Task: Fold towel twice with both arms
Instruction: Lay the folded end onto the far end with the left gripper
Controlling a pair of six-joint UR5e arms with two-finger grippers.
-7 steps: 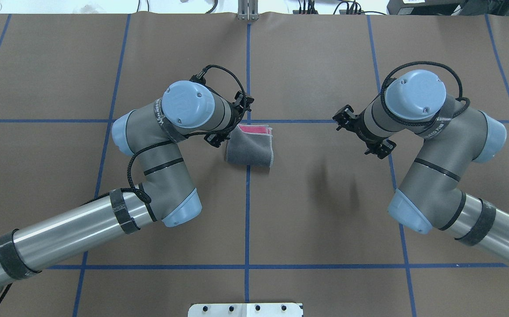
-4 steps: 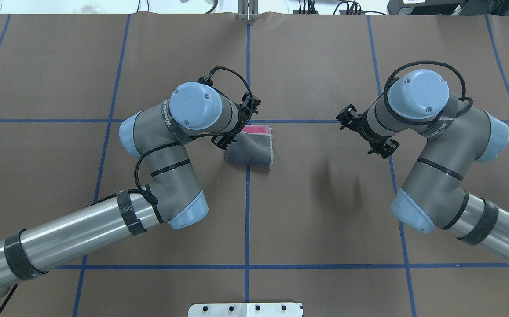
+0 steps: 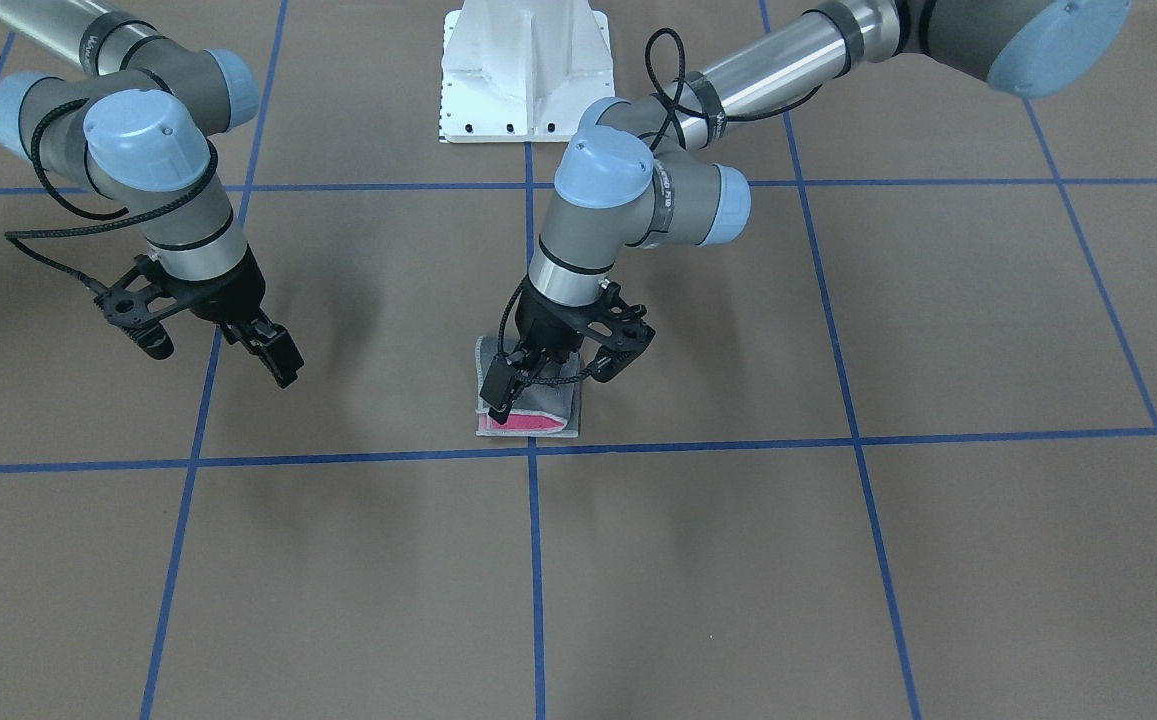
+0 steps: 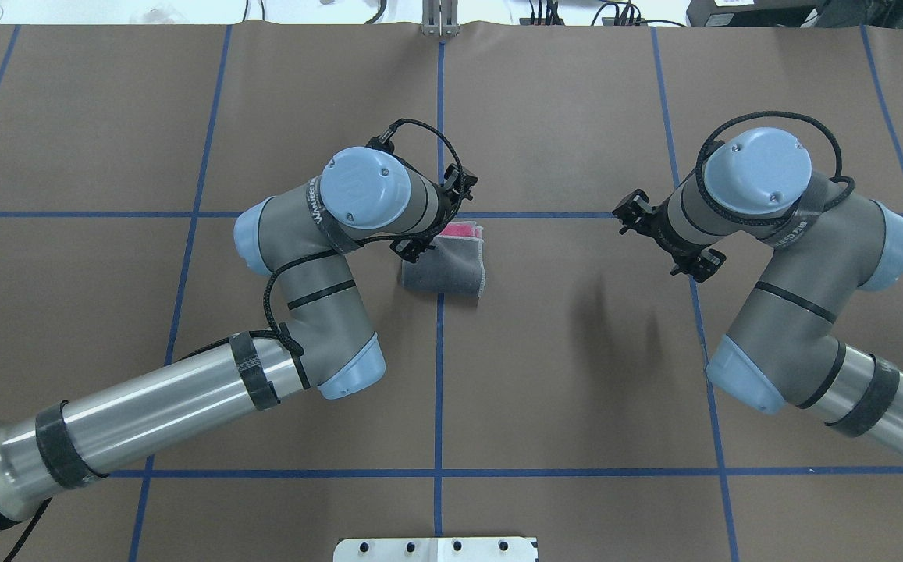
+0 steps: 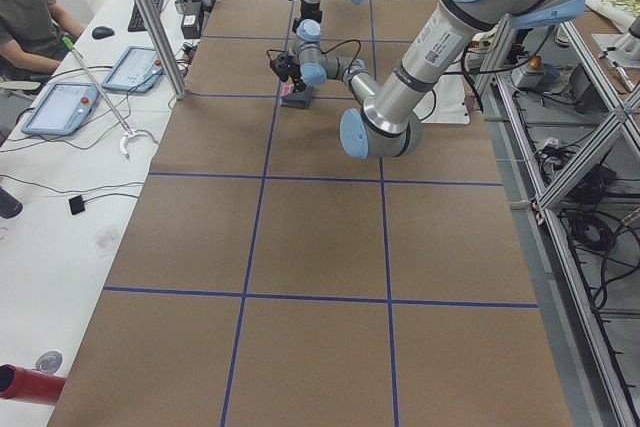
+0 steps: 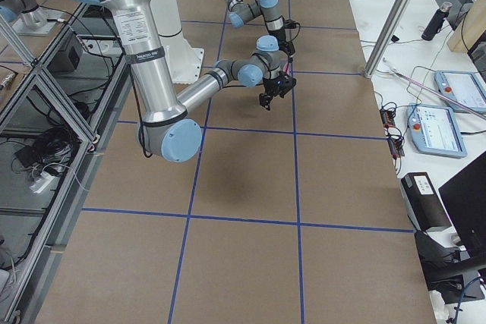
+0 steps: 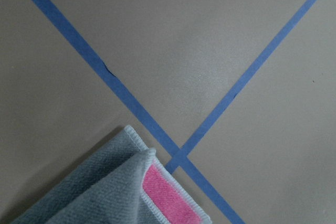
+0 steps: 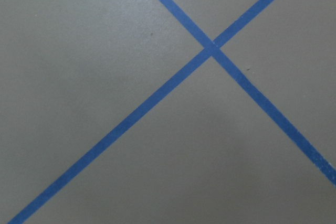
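Observation:
The towel (image 4: 445,267) lies folded near the table's middle, dark grey face up, with a pink strip (image 4: 463,230) showing at its far edge. It also shows in the front view (image 3: 538,405) and in the left wrist view (image 7: 100,182). My left gripper (image 3: 560,380) is open and stands over the towel's far left part, one finger (image 3: 498,392) over the cloth; I cannot tell if it touches. In the overhead view the gripper (image 4: 435,217) is mostly hidden under its wrist. My right gripper (image 4: 666,238) is open and empty, off to the towel's right above bare table (image 3: 218,345).
The brown table cover (image 4: 576,375) carries a grid of blue tape lines (image 4: 439,390). The white pedestal base (image 3: 526,70) stands at the robot's side. Desks with tablets (image 5: 60,107), a seated person (image 5: 25,7) and metal posts (image 5: 150,17) border the far side.
The left arm has moved right, bringing its gripper further over the towel's far left corner. The right arm has shifted slightly right, away from the towel. The towel has not moved.

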